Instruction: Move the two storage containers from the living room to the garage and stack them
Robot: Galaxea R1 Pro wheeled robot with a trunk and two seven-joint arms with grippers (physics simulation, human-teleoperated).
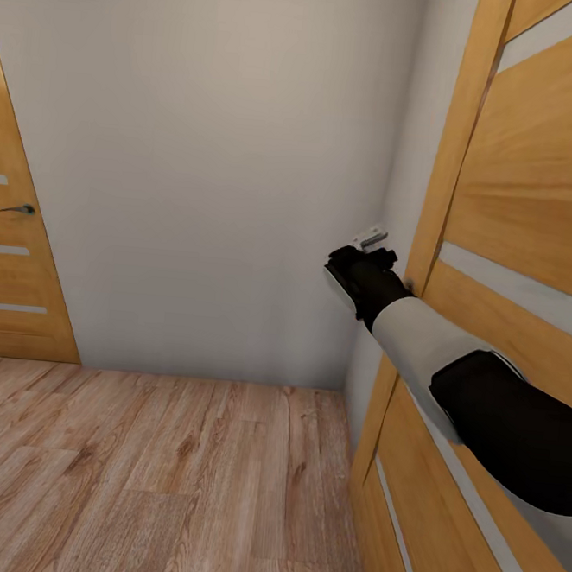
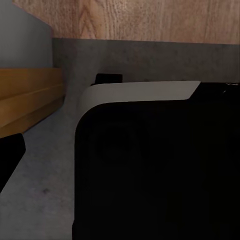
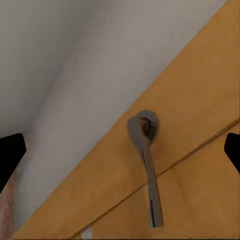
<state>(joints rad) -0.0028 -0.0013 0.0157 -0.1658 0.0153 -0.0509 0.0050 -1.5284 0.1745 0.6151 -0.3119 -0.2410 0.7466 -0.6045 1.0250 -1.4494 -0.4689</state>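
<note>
Reaching right arm along the near door, right tool up at handle height near the door's edge. Facing the handle in the right wrist view: grey lever hanging from a round rose, tool's two dark fingertips spread wide at the frame edges, gripping nothing, lever sitting between them but apart. Not seeing the handle in the head view, arm and wrist blocking it. Left wrist view mostly showing a dark body with a pale band, grey surface and a strip of wood behind; one dark finger at the edge, so left tool's opening: cannot tell. Containers: none in sight here, hands carrying none.

Risks, judging: closing off-centre and slipping off the thin lever; pushing the lever without turning it, so latch staying shut; door swinging into arm or base standing so close.

Farther out: plank floor, blank white wall, second door with its own handle at far left, seen by the head view alone.
</note>
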